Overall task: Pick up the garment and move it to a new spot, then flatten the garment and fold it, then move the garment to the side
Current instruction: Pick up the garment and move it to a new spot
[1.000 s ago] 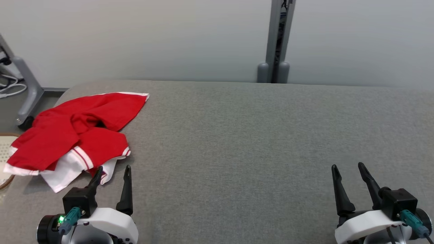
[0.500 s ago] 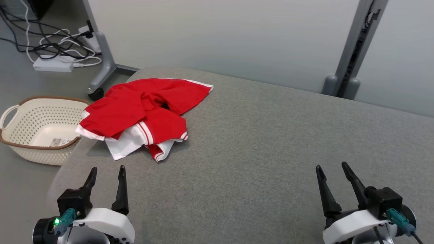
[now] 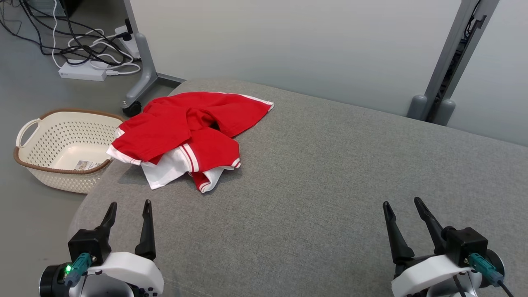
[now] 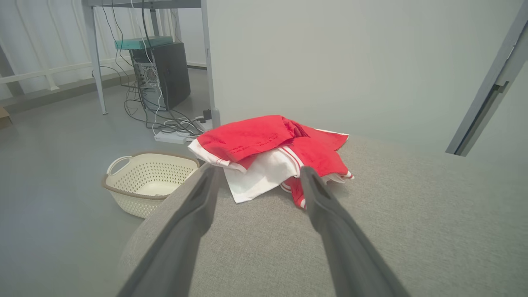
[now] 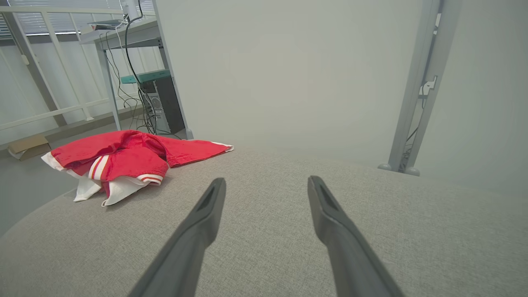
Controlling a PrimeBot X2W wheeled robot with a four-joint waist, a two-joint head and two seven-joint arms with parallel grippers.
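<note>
The garment (image 3: 185, 136) is red with white trim and lies crumpled near the far left corner of the grey padded table (image 3: 330, 177). It also appears in the left wrist view (image 4: 268, 152) and the right wrist view (image 5: 123, 159). My left gripper (image 3: 128, 205) hovers open over the table's near left edge, well short of the garment, with nothing between its fingers. My right gripper (image 3: 402, 203) stands open at the near right, far from the cloth, and is likewise empty.
A cream perforated basket (image 3: 62, 128) with a brown rim sits on the floor left of the table. Cables and a power strip (image 3: 82, 72) lie on the floor beyond it, by a wheeled stand leg (image 3: 142, 78). A grey post (image 3: 449, 74) rises behind the table.
The camera has turned left, so the whole picture has shifted right and the basket and floor cables have come into view. Both grippers remain open; the garment lies as before.
</note>
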